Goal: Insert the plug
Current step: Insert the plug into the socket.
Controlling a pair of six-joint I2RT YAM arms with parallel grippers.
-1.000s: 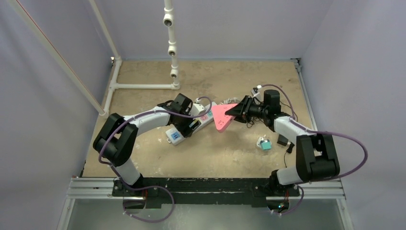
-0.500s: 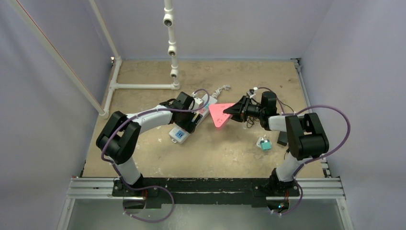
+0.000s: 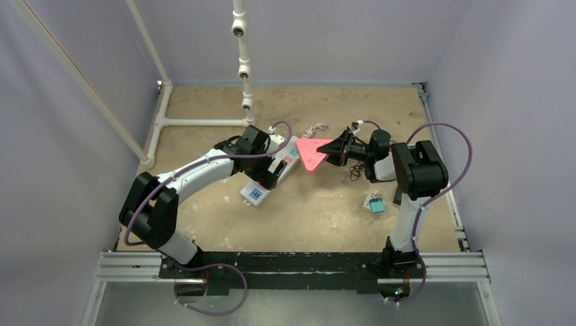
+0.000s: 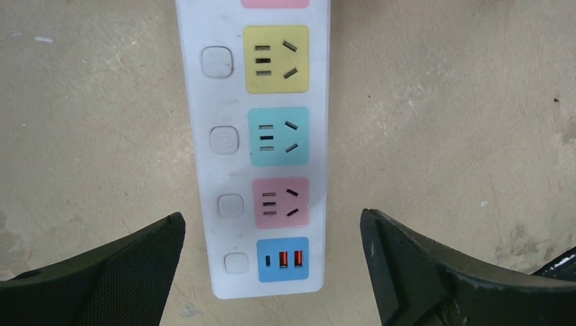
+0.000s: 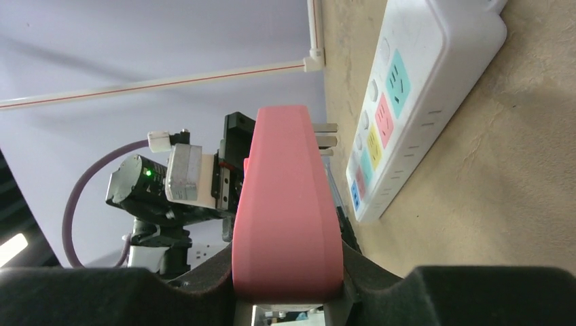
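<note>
Plug (image 5: 288, 204) in right end effector (image 5: 288, 288)

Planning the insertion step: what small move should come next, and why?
Probably the right gripper should ease the pink plug over the power strip, prongs toward a socket: the plug is gripped beside the strip, in no socket, and the left gripper stands open astride it.

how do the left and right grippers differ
The left gripper is wide open and empty, its fingers either side of the power strip; the right gripper is shut on the pink plug. The left sits over the strip, the right beside it. Both have black fingers.
</note>
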